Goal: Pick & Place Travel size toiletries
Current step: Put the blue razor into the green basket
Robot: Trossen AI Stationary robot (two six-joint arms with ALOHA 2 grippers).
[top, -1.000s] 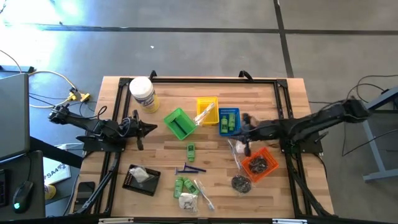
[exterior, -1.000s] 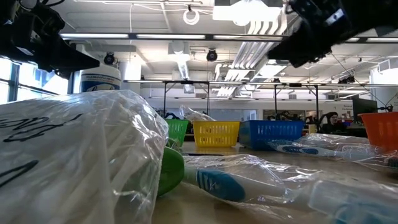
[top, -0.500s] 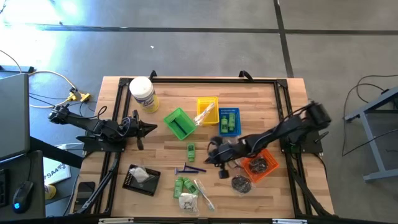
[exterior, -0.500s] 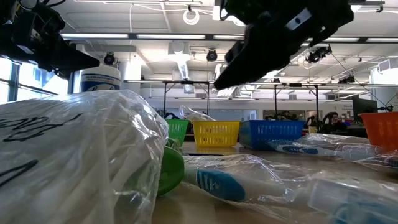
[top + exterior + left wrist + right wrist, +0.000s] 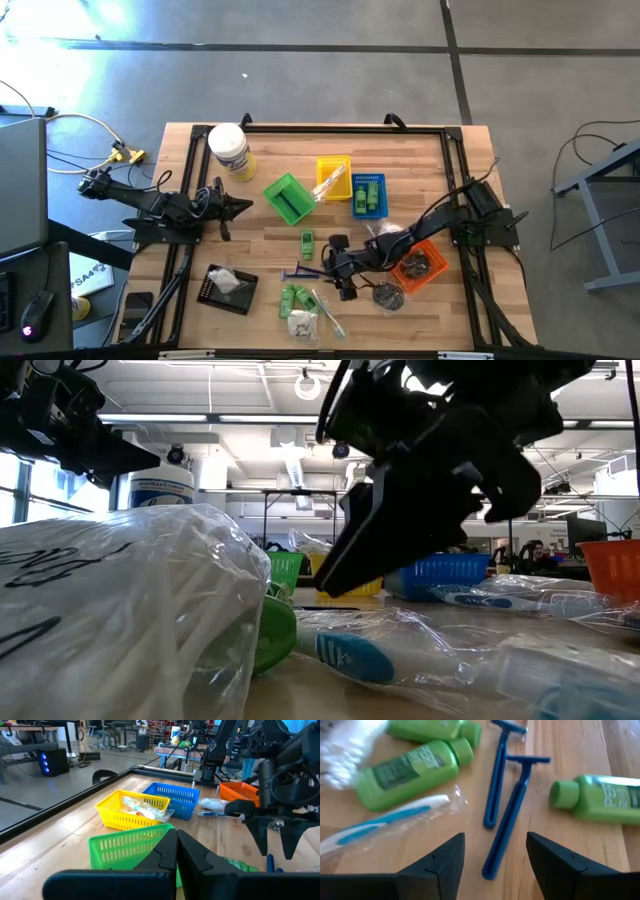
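Note:
The travel size toiletries lie flat on the wooden table near its front edge: two blue razors (image 5: 305, 272) (image 5: 512, 815), green bottles (image 5: 293, 297) (image 5: 410, 767), a wrapped toothbrush (image 5: 327, 312) (image 5: 385, 822) and a white packet (image 5: 300, 322). One more green bottle (image 5: 307, 241) (image 5: 600, 797) lies farther in. My right gripper (image 5: 330, 268) (image 5: 495, 857) hovers open just right of the razors, its fingers on either side of one razor's handle end without touching it. My left gripper (image 5: 240, 207) (image 5: 176, 851) waits shut at the table's left, by the green basket (image 5: 288, 199).
The yellow basket (image 5: 333, 178), the blue basket (image 5: 368, 195) and the orange basket (image 5: 417, 263) hold sorted items. A black tray (image 5: 226, 289) sits front left, a big white jar (image 5: 229, 150) at the back left. A bag of dark round pieces (image 5: 388, 294) lies by the orange basket.
My right gripper has swung from beside the blue and orange baskets toward the table's near left, coming down low beside the blue razors, and its fingers have opened. The toiletries on the table have stayed where they were.

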